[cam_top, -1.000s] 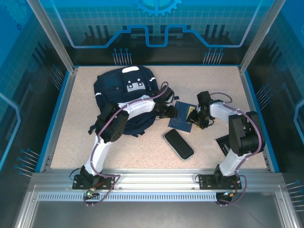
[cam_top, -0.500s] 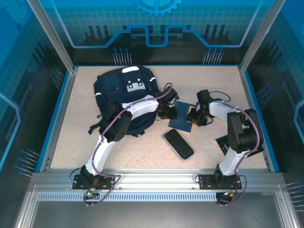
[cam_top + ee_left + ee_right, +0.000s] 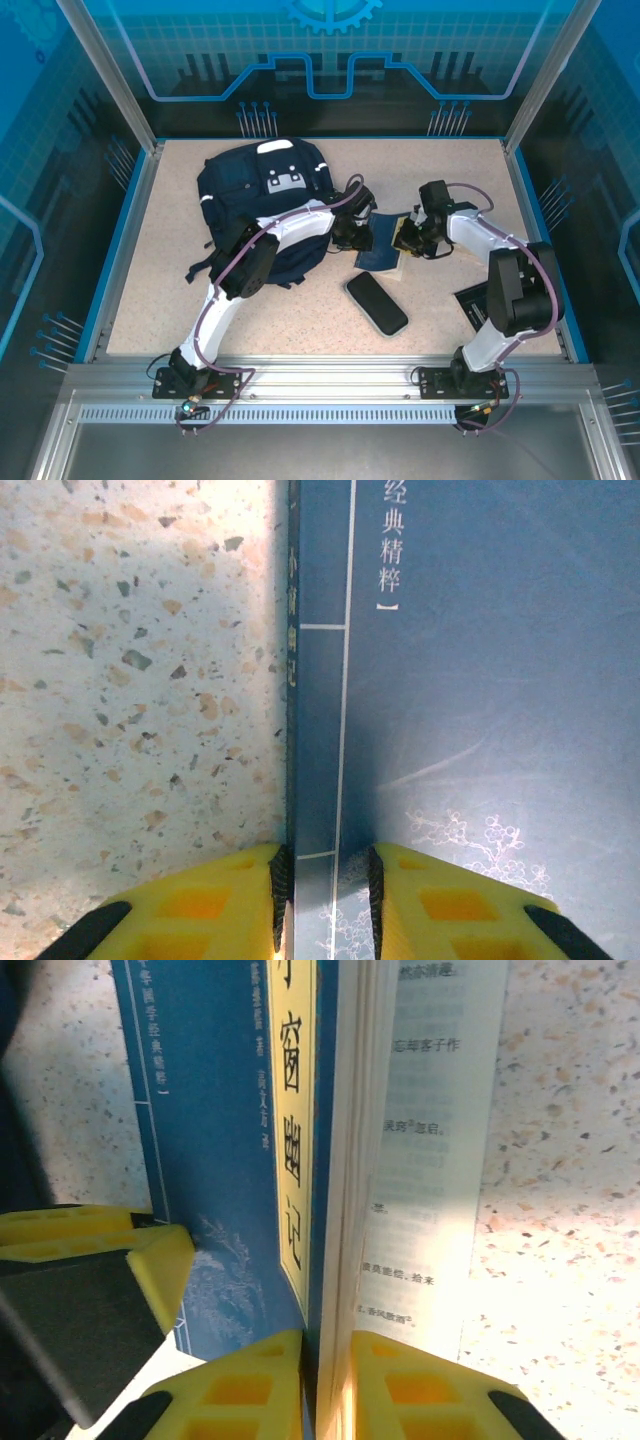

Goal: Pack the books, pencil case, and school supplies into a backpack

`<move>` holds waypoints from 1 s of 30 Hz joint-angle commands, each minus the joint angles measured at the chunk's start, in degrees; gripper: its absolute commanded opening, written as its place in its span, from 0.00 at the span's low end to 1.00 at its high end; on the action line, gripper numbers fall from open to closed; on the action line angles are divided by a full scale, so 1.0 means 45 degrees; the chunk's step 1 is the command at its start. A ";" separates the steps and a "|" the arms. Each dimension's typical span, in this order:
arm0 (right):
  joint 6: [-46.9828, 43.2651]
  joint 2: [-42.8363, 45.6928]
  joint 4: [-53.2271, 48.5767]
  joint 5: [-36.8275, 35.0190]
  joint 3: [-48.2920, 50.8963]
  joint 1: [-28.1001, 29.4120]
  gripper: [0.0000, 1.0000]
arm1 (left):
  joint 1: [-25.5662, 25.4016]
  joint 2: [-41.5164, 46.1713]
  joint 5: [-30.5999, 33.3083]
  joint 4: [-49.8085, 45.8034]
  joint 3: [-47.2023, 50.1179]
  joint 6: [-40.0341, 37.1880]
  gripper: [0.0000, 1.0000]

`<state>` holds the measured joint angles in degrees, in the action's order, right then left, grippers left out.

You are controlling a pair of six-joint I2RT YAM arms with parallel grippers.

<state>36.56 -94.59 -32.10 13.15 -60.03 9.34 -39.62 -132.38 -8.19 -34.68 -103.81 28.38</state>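
Note:
The dark blue book lies right of the navy backpack, held from both sides. In the left wrist view its cover fills the right half, and my left gripper is shut on its spine edge. My right gripper is shut on the opposite edge, pinching the blue cover with its yellow label and some pages, while an open white page rests on the table. From above, the left gripper and the right gripper flank the book. The yellow book is out of view.
A black pencil case lies just in front of the book. A dark flat item sits partly under the right arm. Blue walls rim the speckled table, with free room at the front left.
The right gripper has shifted a little farther back and right with the book's edge. The left gripper moved slightly right onto the spine. The book looks more raised and narrower from above.

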 commanded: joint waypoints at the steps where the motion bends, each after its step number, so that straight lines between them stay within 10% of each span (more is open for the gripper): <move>1: 0.0050 0.0104 -0.0001 0.0626 -0.0312 0.0121 0.13 | -0.0290 -0.1032 0.0291 -0.0870 0.0116 -0.0213 0.28; 7: 0.0071 0.0229 -0.0152 0.0006 -0.0274 0.0126 0.00 | -0.0284 -0.0658 0.0466 -0.0915 0.0090 -0.0667 0.30; 13: -0.0121 0.1455 0.0616 0.0187 0.0122 -0.0232 0.00 | 0.0168 0.1194 0.0192 -0.0938 -0.0099 -0.1215 0.57; 30: -0.0411 0.2876 0.2483 0.6664 -0.0233 -0.1101 0.00 | 0.3462 0.6430 -0.5435 0.4167 0.5231 0.1582 0.99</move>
<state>35.29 -83.20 -24.73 33.15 -59.48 4.67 -24.88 -104.05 -23.79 -21.82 -83.61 31.73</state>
